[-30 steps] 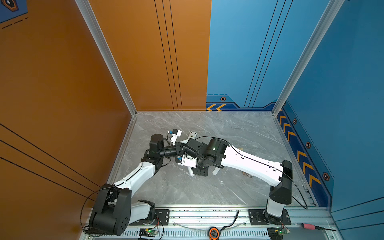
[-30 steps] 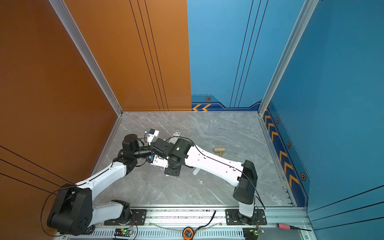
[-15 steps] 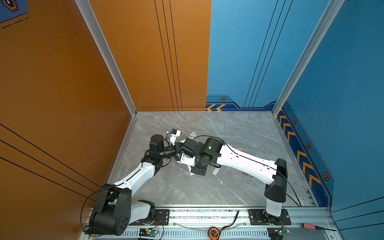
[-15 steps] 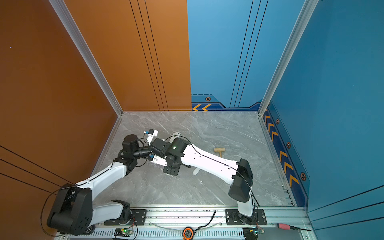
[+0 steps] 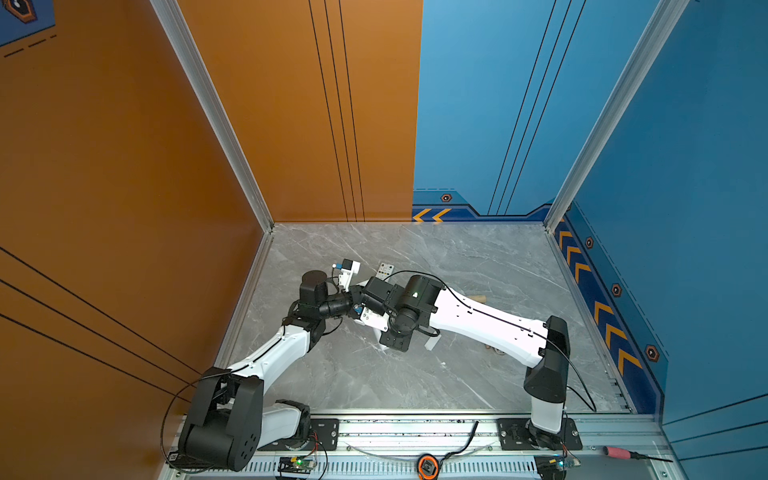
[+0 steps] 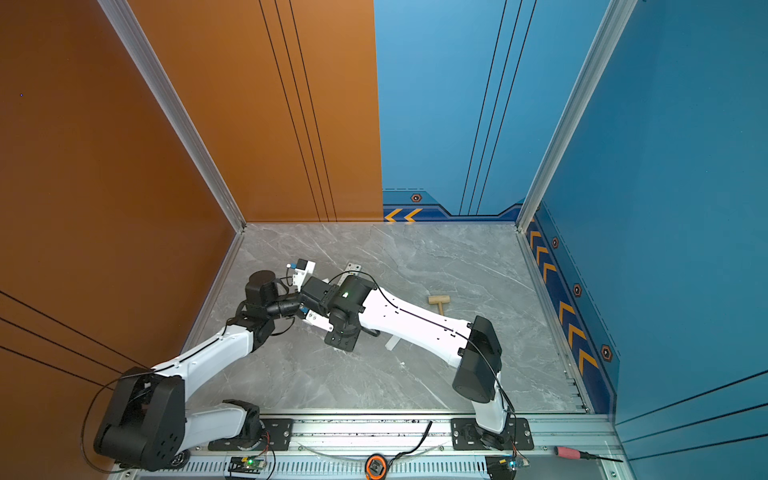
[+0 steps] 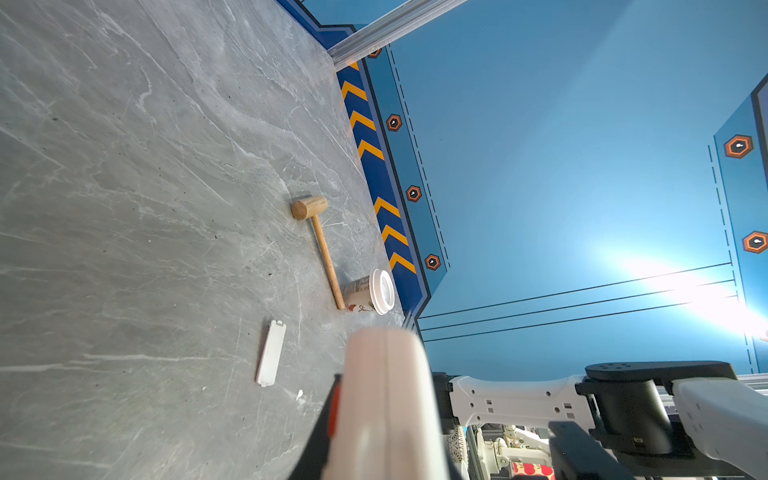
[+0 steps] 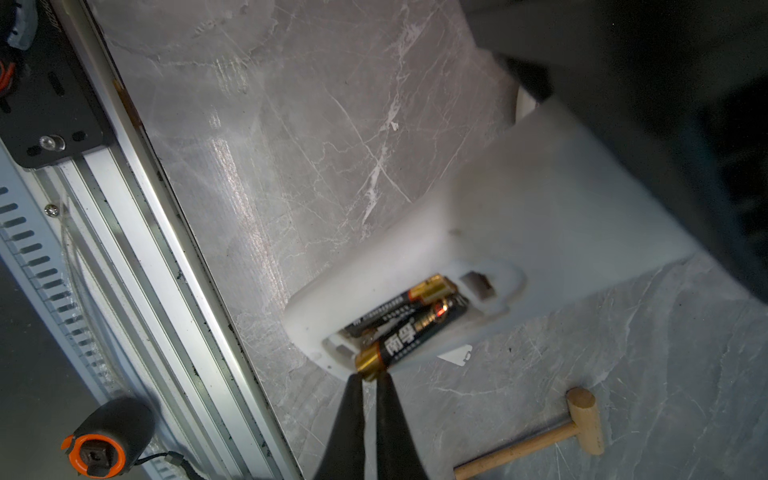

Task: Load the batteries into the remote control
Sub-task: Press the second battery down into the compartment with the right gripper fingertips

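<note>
Left of the desk's middle, midway back: both grippers meet over the grey, marble-veined desk (image 5: 415, 382), well clear of its right edge.
Batteries, count: two in sight, slim black cylinders with gold ends and printed labels.
Seated battery (image 8: 399, 305): lies flat inside the open compartment.
Tilted battery (image 8: 409, 338): beside the seated one, black end down in the compartment, gold end raised past its lip.
Remotes, count: two.
White remote (image 8: 540, 216): smooth matte plastic, back side showing, compartment open with both batteries in it.
Grey remote (image 5: 385, 270): flat, with buttons, lying apart, nearer the back edge.
Left gripper (image 5: 353, 308): clamped tight on the white remote, at the end away from the compartment.
Right gripper (image 8: 369, 377): black tapered fingers all but together, tips against the tilted battery's gold end. Whether they pinch it or only press it cannot be told.
Battery cover (image 7: 271, 352): one, white, oblong, flat on the desk.
Mallet (image 7: 318, 245): one, pale wood, round head, thin handle, lying toward the right edge.
Cup (image 7: 370, 295): one paper cup standing upright, white lid on, just beside the mallet's handle end, contents hidden.
</note>
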`<state>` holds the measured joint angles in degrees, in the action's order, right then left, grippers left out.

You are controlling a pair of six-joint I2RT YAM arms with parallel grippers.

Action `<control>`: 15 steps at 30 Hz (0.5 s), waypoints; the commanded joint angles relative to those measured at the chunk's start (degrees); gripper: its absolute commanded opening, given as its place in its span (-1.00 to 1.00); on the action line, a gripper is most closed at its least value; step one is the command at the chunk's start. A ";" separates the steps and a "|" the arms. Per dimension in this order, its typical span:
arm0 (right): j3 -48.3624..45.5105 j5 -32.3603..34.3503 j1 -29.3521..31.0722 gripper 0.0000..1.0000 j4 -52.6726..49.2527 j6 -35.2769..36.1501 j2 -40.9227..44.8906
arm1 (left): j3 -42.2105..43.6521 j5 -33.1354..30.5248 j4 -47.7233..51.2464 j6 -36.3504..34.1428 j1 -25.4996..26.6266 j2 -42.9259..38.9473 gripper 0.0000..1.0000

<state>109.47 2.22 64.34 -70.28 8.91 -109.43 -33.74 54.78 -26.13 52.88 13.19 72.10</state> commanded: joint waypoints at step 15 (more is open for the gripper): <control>-5.28 3.41 -0.01 -0.86 10.32 2.76 -0.89 | 0.07 7.98 -3.14 5.34 1.59 -3.00 -1.00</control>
<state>106.72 2.31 64.69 -66.96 9.69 -109.08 -32.82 54.15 -25.56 52.25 13.19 72.10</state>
